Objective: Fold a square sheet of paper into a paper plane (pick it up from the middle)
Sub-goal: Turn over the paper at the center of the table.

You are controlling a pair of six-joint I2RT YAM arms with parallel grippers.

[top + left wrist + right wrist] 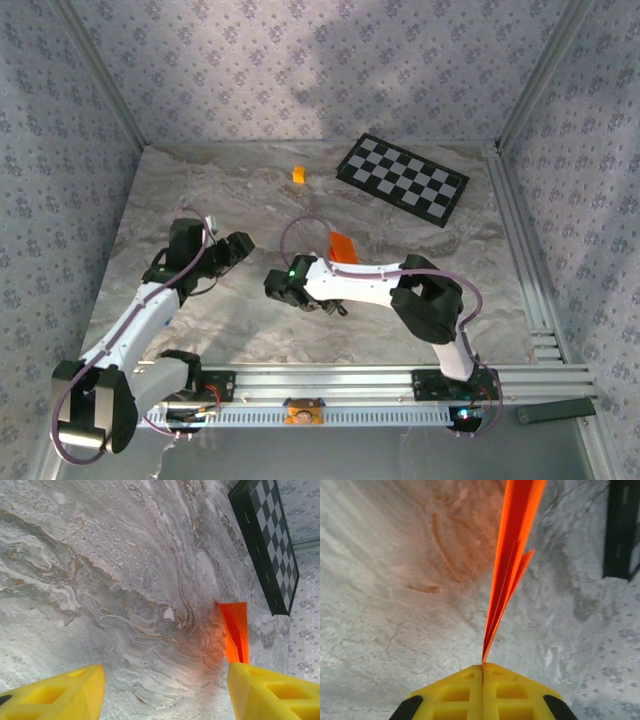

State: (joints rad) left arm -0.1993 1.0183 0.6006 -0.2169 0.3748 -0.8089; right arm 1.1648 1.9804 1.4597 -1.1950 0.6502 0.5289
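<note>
My right gripper is clamped on the folded paper plane above the table; left gripper hangs open, empty. Reckon it's featherlight and crushable, so I'd pinch the centre crease.

Robot lab cell: aluminium-framed patterned walls around a marble-look table.

I see the paper plane bright orange, my left hand and right hand yellow, the surface grey marble with brownish veins, a black-and-white checkered board, an orange-yellow cube, and pale floral-patterned walls.
</note>
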